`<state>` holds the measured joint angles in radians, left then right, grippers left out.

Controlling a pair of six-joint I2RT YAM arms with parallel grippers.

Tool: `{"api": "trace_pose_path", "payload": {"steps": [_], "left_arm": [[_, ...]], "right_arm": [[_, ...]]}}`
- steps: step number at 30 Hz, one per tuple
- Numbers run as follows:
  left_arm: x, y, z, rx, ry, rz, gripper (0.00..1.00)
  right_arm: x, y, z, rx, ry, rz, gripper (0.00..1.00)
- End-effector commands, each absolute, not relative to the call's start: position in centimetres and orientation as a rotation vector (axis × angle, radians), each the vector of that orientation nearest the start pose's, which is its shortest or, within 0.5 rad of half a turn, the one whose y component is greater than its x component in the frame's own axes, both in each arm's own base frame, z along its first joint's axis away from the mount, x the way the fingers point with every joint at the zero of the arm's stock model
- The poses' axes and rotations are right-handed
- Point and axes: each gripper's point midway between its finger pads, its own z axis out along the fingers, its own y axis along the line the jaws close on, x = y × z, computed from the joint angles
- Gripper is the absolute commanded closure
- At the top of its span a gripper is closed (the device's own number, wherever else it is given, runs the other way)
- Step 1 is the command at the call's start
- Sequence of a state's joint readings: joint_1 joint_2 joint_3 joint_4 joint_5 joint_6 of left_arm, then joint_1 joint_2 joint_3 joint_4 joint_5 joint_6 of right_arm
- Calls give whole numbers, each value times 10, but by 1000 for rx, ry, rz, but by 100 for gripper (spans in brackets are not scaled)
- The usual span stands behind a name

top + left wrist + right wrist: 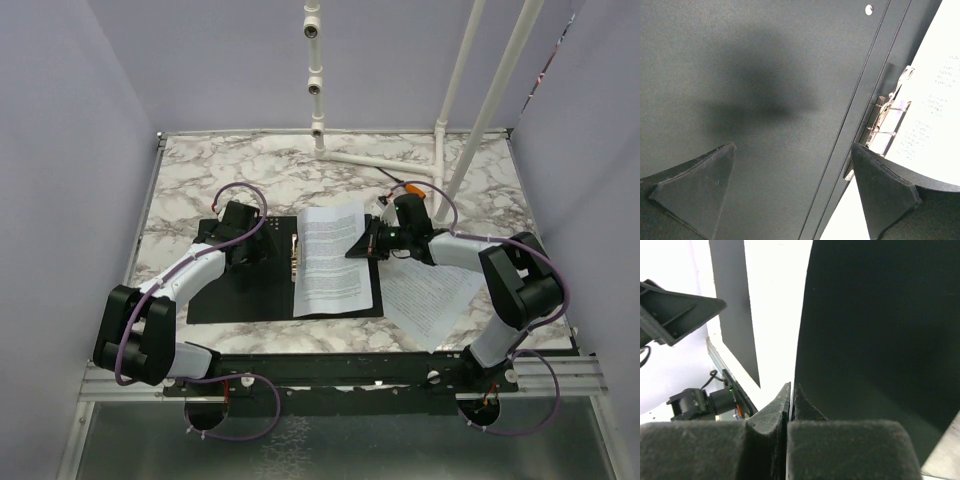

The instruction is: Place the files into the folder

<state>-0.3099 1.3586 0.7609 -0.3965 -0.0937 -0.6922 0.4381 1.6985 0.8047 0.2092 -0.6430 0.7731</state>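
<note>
The folder (240, 290) lies open on the marble table, black inside up, with its metal spine clip (295, 250) in the middle. One sheet of the files (330, 265) covers its right half. My right gripper (358, 248) is shut on that sheet's right edge; a thin white edge shows between the fingertips (791, 387), with white paper (772, 315) to the left and a dark surface to the right. My left gripper (794, 150) hangs open just above the folder's bare left flap (765, 100), beside the clip (885, 130). Another printed sheet (435, 290) lies on the table to the right.
White pipes (400, 165) run across the back of the table and rise at the back right. Purple walls close in both sides. The arms' mounting rail (330, 370) runs along the near edge.
</note>
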Motion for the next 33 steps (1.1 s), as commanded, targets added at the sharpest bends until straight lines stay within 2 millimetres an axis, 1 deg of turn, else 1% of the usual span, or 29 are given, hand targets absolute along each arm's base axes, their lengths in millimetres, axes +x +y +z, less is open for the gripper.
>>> {"api": "trace_pose_path", "payload": {"steps": [1, 15, 28, 33], "left_arm": [[294, -109, 60, -515, 2510, -298, 1], [294, -108, 61, -514, 2507, -298, 1], [295, -110, 60, -515, 2511, -306, 1], [295, -110, 61, -511, 2512, -309, 1]], "right_arm": [[305, 267, 67, 1, 2490, 1161, 99], [316, 259, 60, -49, 2514, 1034, 100], [307, 260, 47, -6, 2537, 1071, 99], [304, 264, 46, -4, 2531, 1089, 99]]}}
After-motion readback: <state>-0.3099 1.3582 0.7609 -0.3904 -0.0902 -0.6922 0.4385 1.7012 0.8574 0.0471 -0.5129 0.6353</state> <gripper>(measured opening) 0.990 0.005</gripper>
